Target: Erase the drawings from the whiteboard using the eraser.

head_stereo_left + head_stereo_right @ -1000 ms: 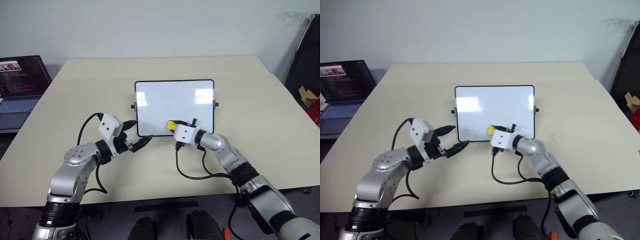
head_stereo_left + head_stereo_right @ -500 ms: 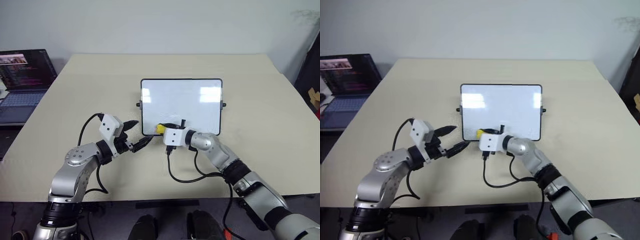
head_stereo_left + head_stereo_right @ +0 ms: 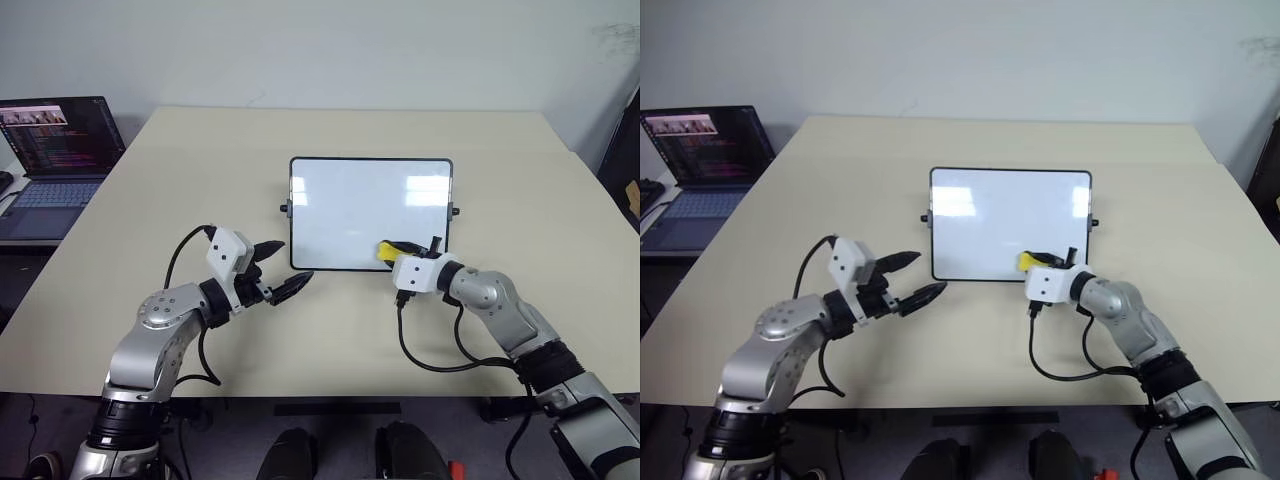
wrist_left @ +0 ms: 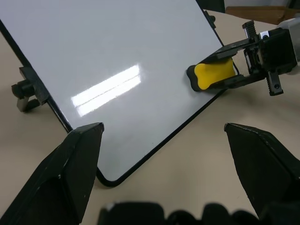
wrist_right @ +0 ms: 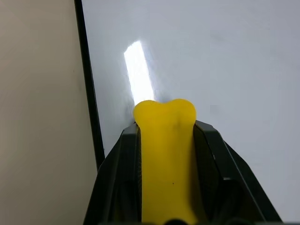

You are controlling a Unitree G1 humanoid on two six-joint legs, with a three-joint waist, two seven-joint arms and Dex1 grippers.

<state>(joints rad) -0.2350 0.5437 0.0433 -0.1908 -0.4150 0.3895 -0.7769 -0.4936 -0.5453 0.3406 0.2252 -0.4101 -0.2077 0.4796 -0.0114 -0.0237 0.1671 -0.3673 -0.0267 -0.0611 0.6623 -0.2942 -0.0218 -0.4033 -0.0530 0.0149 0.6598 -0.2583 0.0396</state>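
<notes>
- Right gripper (image 3: 392,250) clamped tight on the yellow eraser (image 3: 384,252), pressed on the whiteboard (image 3: 350,205) near its front right edge.
- Left gripper (image 3: 277,270) spread wide, empty, just beside the front left corner.
- No drawings visible on the board.
- Risk: board sliding under the wiping, unheld.
- Risk: eraser catching the black frame and twisting loose.

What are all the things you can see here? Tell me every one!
Table: one, beige, holds everything below except the laptop.
Whiteboard: one, white with a thin black frame, middle of the table; no drawings show on it.
Eraser: one, yellow, at the whiteboard's near edge, toward its right corner.
Laptop: one, dark, screen lit, beyond the table's left edge.
Left gripper: black fingers, open, beside the whiteboard's near left corner, holding nothing.
Right gripper: black fingers, shut on the eraser.
</notes>
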